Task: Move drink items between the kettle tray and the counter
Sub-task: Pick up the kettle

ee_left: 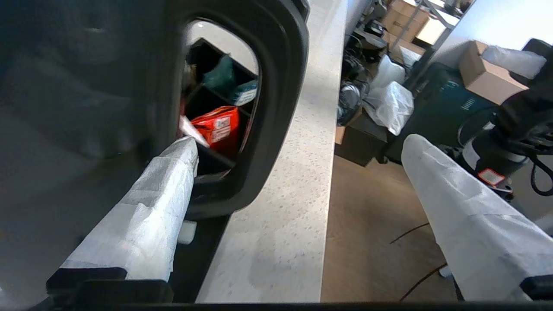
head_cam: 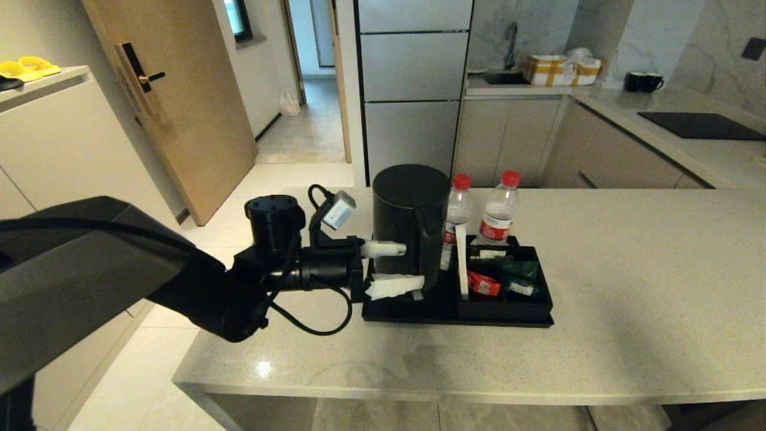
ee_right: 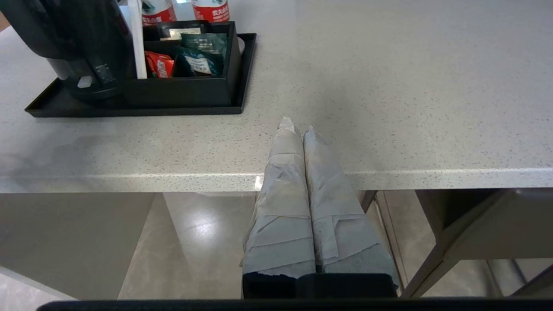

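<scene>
Pale speckled bench (head_cam: 628,287) carries the kettle tray (head_cam: 419,311); kettle (head_cam: 407,221) stands on it. Left end effector (head_cam: 389,267), fingers apart, seemingly straddles the handle: close squarely, then lift straight.

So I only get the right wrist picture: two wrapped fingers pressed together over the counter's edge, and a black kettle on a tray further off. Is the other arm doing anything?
Observer: Yes. The head view shows the left gripper reaching in from the left, level with the kettle. It is open, with its fingers beside the kettle's handle, not closed on it.
Operator: And the bottles? I only see their lower halves.
Observer: There are two water bottles. Both stand upright with red caps on, at the far side of the kettle tray, right of the kettle.
</scene>
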